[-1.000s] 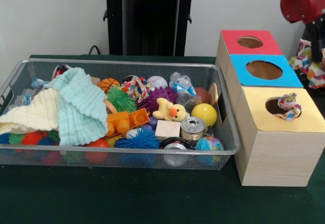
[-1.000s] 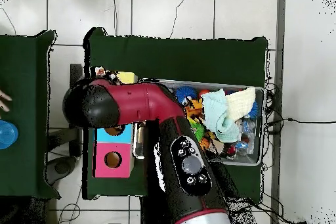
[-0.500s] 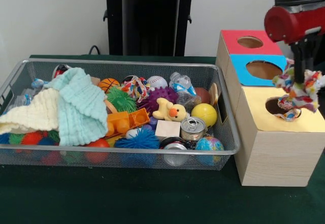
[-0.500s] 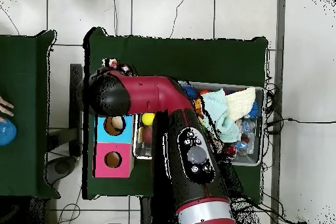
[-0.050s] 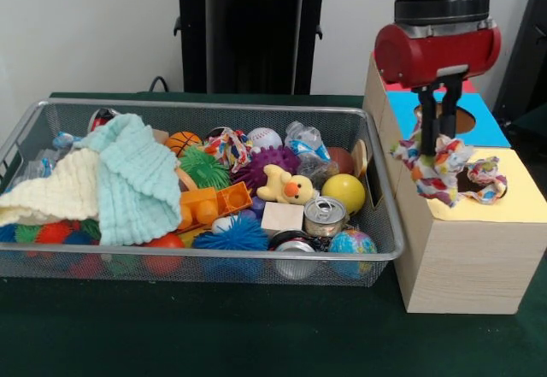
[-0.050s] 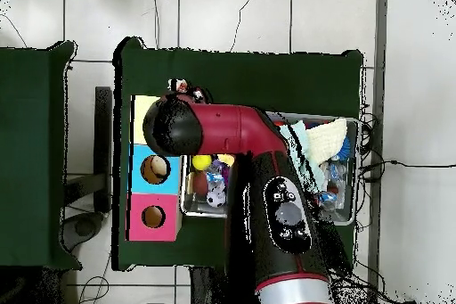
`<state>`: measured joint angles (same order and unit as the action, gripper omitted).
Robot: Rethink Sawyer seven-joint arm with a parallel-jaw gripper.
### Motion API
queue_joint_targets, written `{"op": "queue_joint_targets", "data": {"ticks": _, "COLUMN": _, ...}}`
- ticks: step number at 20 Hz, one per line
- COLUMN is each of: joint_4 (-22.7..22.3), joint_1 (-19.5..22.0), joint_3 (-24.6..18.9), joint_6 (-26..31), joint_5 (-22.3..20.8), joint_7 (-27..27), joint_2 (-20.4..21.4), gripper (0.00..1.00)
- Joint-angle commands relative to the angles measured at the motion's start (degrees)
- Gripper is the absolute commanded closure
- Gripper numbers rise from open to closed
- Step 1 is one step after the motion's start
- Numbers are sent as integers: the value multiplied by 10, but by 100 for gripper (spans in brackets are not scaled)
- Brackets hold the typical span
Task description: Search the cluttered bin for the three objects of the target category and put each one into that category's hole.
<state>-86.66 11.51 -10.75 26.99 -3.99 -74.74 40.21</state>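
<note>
My gripper [image 5: 438,140] hangs above the left part of the yellow-topped box [image 5: 516,204], shut on a multicoloured knotted rope toy [image 5: 433,172] that dangles just left of the box's hole. A second rope toy [image 5: 485,180] sticks out of that hole. A third one [image 5: 229,148] lies among the clutter in the wire bin [image 5: 197,264], towards its back. In the overhead view the arm [image 6: 223,135] covers the gripper; a bit of the held rope toy [image 6: 184,89] shows beside the yellow box [image 6: 142,110].
A blue-topped box [image 5: 489,126] and a red-topped box [image 5: 382,59] stand behind the yellow one. The bin also holds cloths [image 5: 128,176], a yellow duck [image 5: 285,185], cans [image 5: 324,215], balls and spiky toys. The pedestal [image 5: 248,31] rises behind the bin.
The arm has swung left across the boxes with the rope toy in its gripper, from the right edge to the yellow box's left side.
</note>
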Motion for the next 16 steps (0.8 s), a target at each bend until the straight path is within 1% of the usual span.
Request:
{"op": "queue_joint_targets", "data": {"ticks": 1, "joint_4": -34, "joint_1": -5, "joint_3": 18, "joint_6": 16, "joint_5": -9, "joint_7": -102, "joint_2": -32, "gripper": 100}}
{"op": "queue_joint_targets", "data": {"ticks": 4, "joint_4": -48, "joint_1": -18, "joint_3": 23, "joint_6": 11, "joint_5": 0, "joint_7": -120, "joint_2": -32, "gripper": 100}}
{"op": "queue_joint_targets", "data": {"ticks": 9, "joint_4": -48, "joint_1": -29, "joint_3": 24, "joint_6": 7, "joint_5": 14, "joint_7": -130, "joint_2": -38, "gripper": 100}}
{"op": "queue_joint_targets", "data": {"ticks": 12, "joint_4": -53, "joint_1": -35, "joint_3": 22, "joint_6": 17, "joint_5": 25, "joint_7": -136, "joint_2": -33, "gripper": 100}}
{"op": "queue_joint_targets", "data": {"ticks": 16, "joint_4": -59, "joint_1": -42, "joint_3": 17, "joint_6": 15, "joint_5": 40, "joint_7": -141, "joint_2": -31, "gripper": 100}}
